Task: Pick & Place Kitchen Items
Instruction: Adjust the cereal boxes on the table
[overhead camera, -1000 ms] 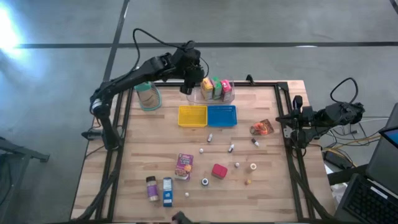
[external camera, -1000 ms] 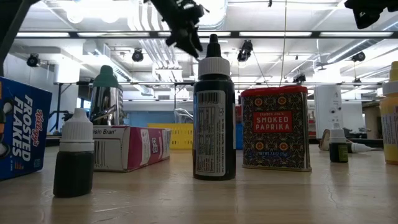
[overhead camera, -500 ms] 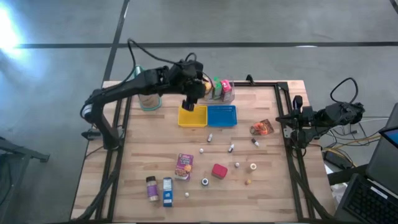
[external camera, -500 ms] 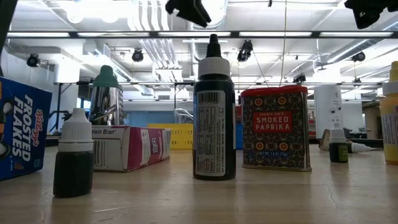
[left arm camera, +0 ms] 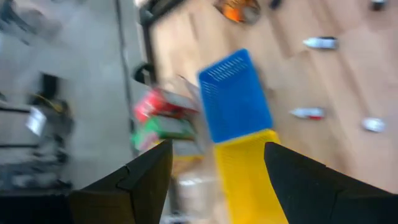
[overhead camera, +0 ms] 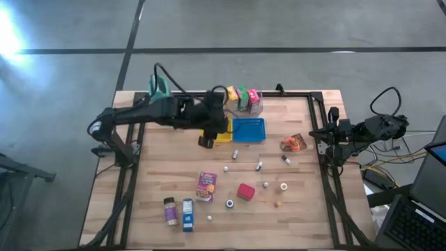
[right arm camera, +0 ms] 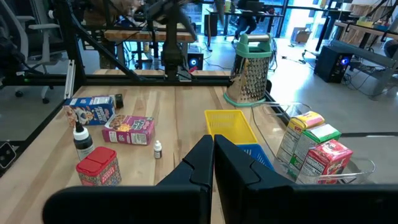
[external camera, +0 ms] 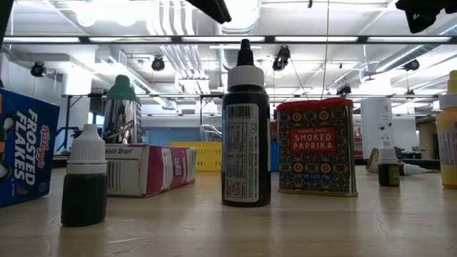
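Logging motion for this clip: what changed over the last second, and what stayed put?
The left gripper, open and empty, swung from the clear bin of cartons toward the table's middle, now over the yellow tray. The right gripper stayed shut at the table's right edge; no item moved.

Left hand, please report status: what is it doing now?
Left hand open, empty, over yellow tray. Right hand shut, parked at table edge. Pink carton untouched. Nothing in the way.

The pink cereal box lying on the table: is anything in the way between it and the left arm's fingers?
Nothing visible. The left gripper hangs open by the yellow tray, and only bare wood lies between it and the pink cereal box.
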